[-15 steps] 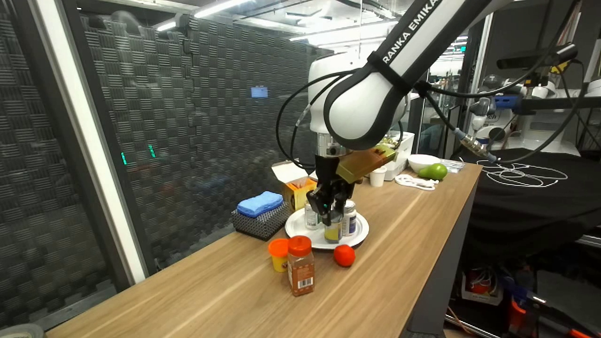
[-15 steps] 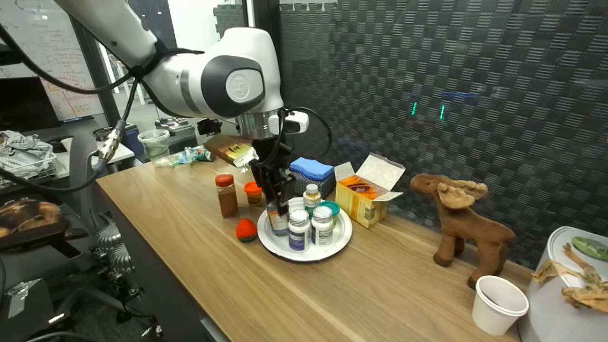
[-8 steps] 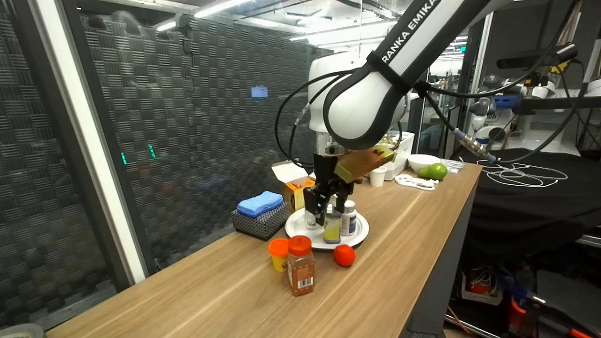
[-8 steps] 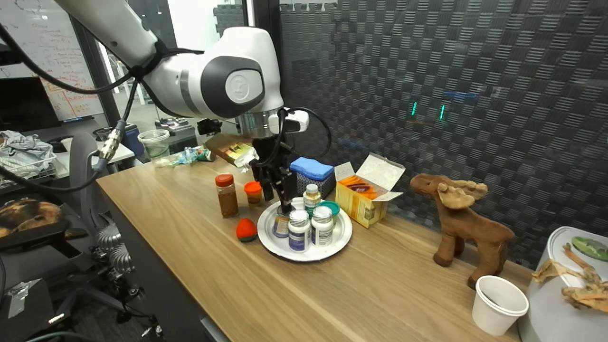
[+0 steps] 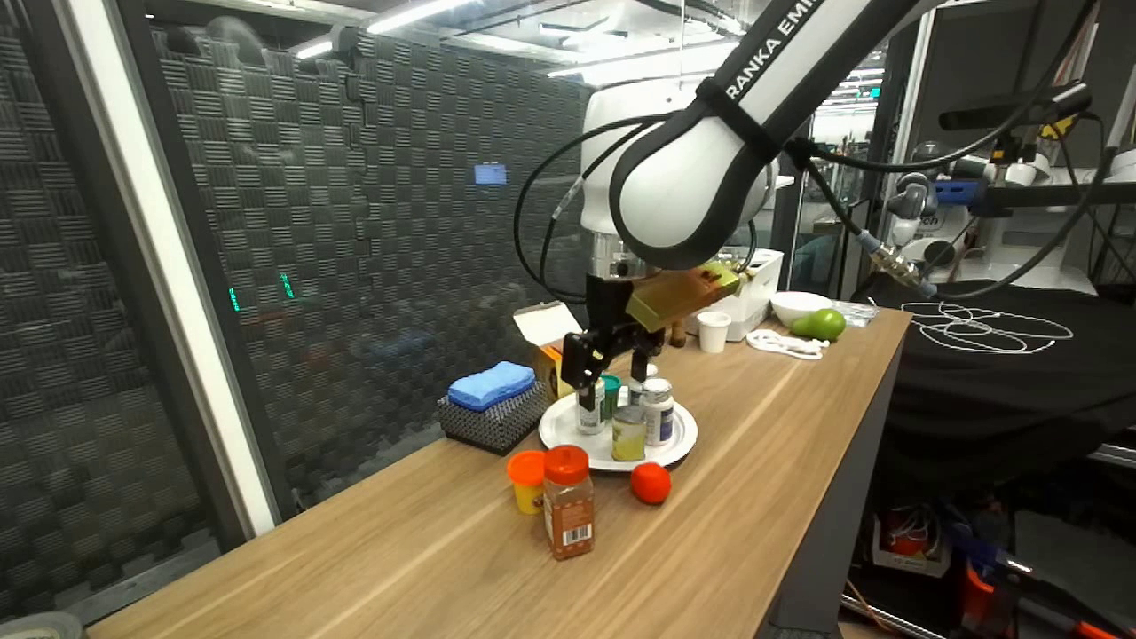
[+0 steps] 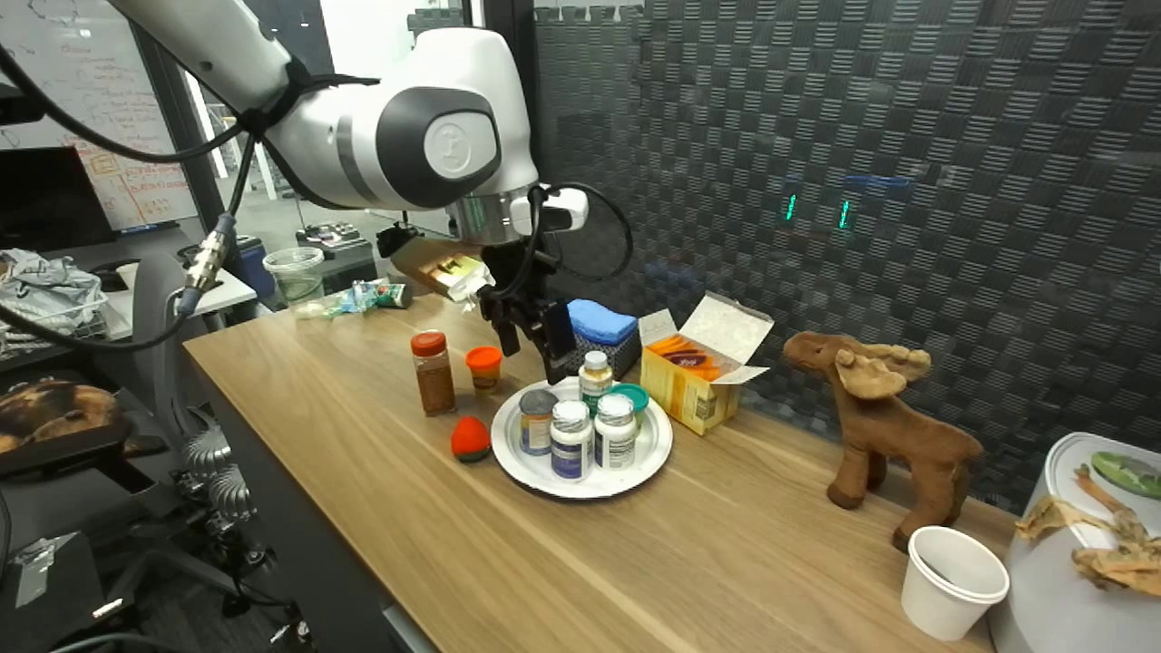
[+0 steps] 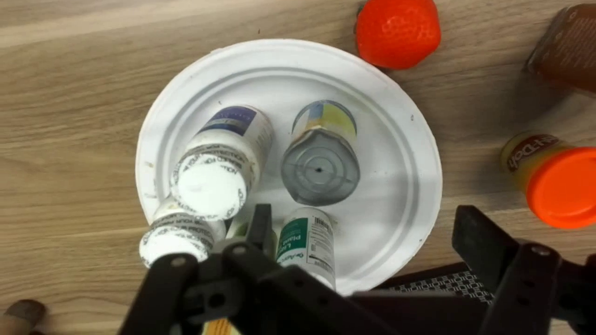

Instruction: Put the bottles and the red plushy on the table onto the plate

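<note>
Hovering above the desk, the tool has its two fingers parted wide, with a bare gap between them. In the wrist view, with the plate as the dial, one fingertip shows over the white surface and the other past the rim, between 3 and 4 o'clock. On the plate a grey-topped jar stands upright near the centre, toward 2 o'clock; one white bottle is at 9 o'clock, a second white bottle just beside it at 8, and a green-labelled bottle at 6. A teal-lidded tub sits there too, partly hidden behind the second white bottle in an exterior view. The red plushy lies on the desk just beside the rim at 1 o'clock; whether the two touch I cannot tell. Farther out on the desk stand the red-capped brown bottle at 2 o'clock and the orange-lidded tub at 3.
</note>
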